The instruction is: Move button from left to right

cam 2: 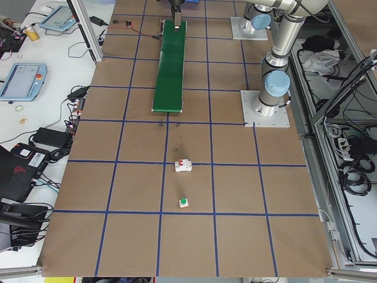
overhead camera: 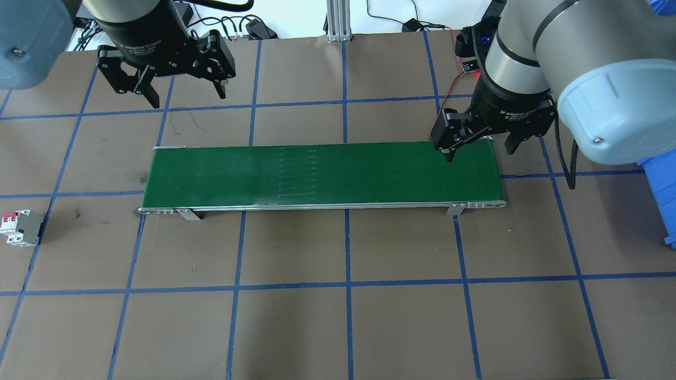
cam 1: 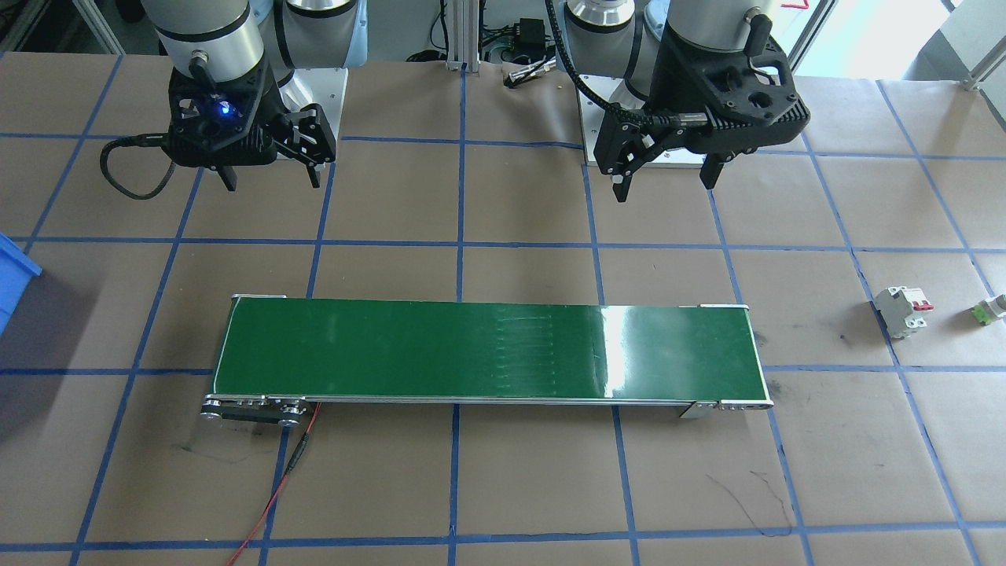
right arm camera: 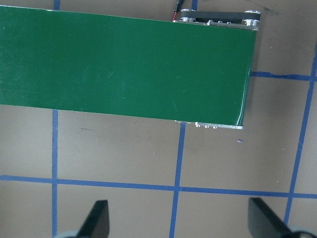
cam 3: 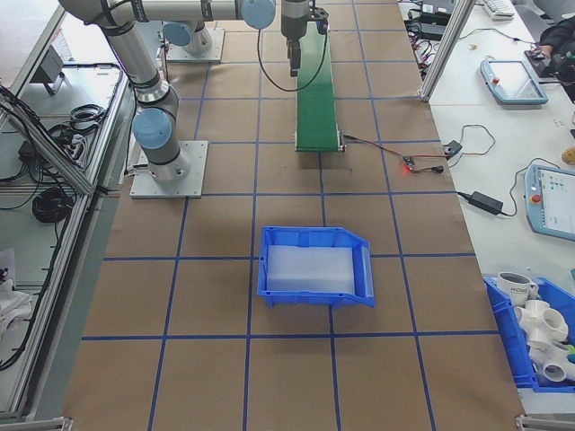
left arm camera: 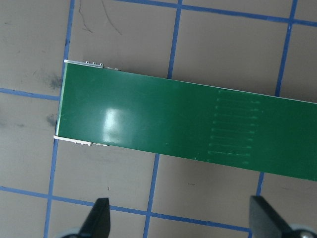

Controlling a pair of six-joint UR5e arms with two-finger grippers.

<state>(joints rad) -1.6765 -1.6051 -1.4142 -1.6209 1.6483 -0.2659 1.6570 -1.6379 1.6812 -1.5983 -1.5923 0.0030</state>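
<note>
i see the tabletop under brown paper with a blue tape grid, and the belt lying across its middle; i place everything from the belt. the left arm hangs behind the belt's left end, the right arm over its right end. a blue bin sits well beyond the belt's right end. both sets of jaws stand wide apart and hold nothing: the left gripper and the right gripper. well off the belt's left end stands a breaker, and farther out than it, the button, untouched on the paper. my worries: the button is far from the left arm, so the reach may be long and awkward; the breaker lies between belt and button, so a low approach could knock it; and the button's small blocky base could slip or tip if the jaws close off-centre.
</note>
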